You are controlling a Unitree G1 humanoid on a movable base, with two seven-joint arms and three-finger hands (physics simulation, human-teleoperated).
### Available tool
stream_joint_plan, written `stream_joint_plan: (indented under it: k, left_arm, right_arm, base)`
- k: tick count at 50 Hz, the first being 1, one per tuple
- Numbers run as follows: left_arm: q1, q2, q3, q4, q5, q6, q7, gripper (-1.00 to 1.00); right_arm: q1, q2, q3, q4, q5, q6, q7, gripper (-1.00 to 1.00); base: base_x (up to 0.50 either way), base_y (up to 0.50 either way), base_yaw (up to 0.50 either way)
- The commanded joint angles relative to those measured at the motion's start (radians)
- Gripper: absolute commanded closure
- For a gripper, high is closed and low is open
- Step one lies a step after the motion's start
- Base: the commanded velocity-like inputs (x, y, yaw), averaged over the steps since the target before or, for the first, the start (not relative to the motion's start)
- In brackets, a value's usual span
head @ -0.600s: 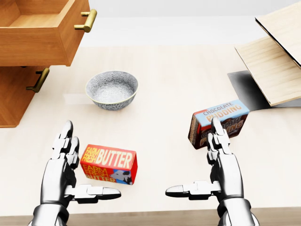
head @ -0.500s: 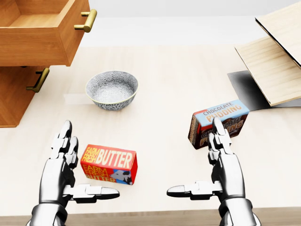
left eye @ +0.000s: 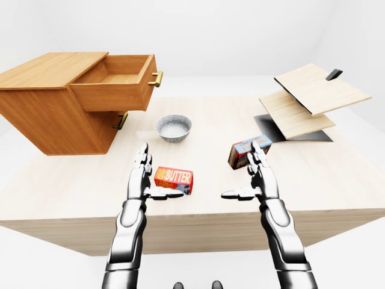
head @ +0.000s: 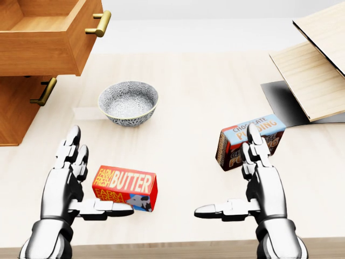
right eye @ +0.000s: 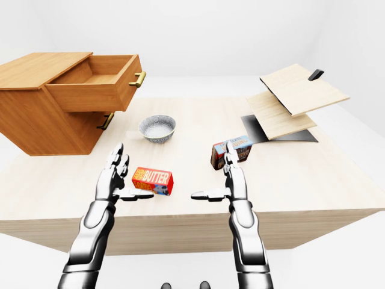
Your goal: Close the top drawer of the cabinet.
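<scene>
Left-eye view shows a pale wooden table [left eye: 337, 174] carrying a wooden cabinet [left eye: 45, 111] at its left end, the top drawer [left eye: 114, 84] pulled well out with its brass handle [left eye: 156, 79] pointing toward the table's middle. Light wooden boards [left eye: 310, 99] lean at the right end. Between them stand a patterned bowl [head: 128, 102], a chocolate pudding box [head: 237, 139] and a red butter box [head: 125, 187]. The left hand [head: 64, 186] hangs just left of the butter box, fingers spread and empty, now slightly higher and further left in the head view than half a second earlier. The right hand [head: 261, 183], equally spread and empty, has edged rightward, fingertips overlapping the pudding box.
</scene>
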Motion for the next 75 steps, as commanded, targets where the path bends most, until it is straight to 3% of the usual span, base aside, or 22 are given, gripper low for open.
stream_joint_plan:
  k: [1, 12, 34, 52, 62, 72, 75]
  left_arm:
    - [-0.103, 0.025, 0.021, -0.048, -0.01, 0.025, -0.012, -1.0]
    - [-0.16, 0.035, 0.024, -0.104, -0.011, 0.025, -0.015, -1.0]
    - [-0.121, 0.012, 0.0, -0.177, -0.006, 0.025, -0.009, -1.0]
    - [-0.125, 0.011, -0.002, -0.179, -0.005, 0.025, -0.012, -1.0]
    - [-0.13, 0.012, -0.001, -0.174, -0.007, 0.025, -0.012, -1.0]
    - [-0.146, 0.022, 0.008, -0.167, -0.006, 0.025, -0.014, -1.0]
    - [-0.182, 0.046, 0.026, -0.131, 0.016, 0.025, -0.021, -1.0]
  right_arm:
    - [-0.076, -0.012, -0.02, -0.127, 0.013, 0.018, -0.008, -1.0]
    - [-0.193, -0.029, -0.019, -0.198, 0.026, 0.018, -0.028, -1.0]
    - [-0.17, -0.022, -0.005, -0.256, 0.0, 0.018, 0.003, -1.0]
    - [-0.161, -0.018, -0.006, -0.277, 0.004, 0.018, 0.022, -1.0]
    - [-0.167, -0.019, -0.001, -0.28, 0.006, 0.018, 0.019, -1.0]
    - [-0.166, -0.021, -0.004, -0.28, 0.006, 0.018, 0.021, -1.0]
    - [-0.163, -0.021, -0.003, -0.28, 0.002, 0.018, 0.023, -1.0]
  base:
    - [0.0, 0.0, 0.0]
    - [0.0, 0.0, 0.0]
    - [0.02, -0.1, 0.0]
    - [0.41, -0.17, 0.0]
    - [0.01, 0.0, 0.0]
    - [0.0, 0.0, 0.0]
    - [0.0, 0.0, 0.0]
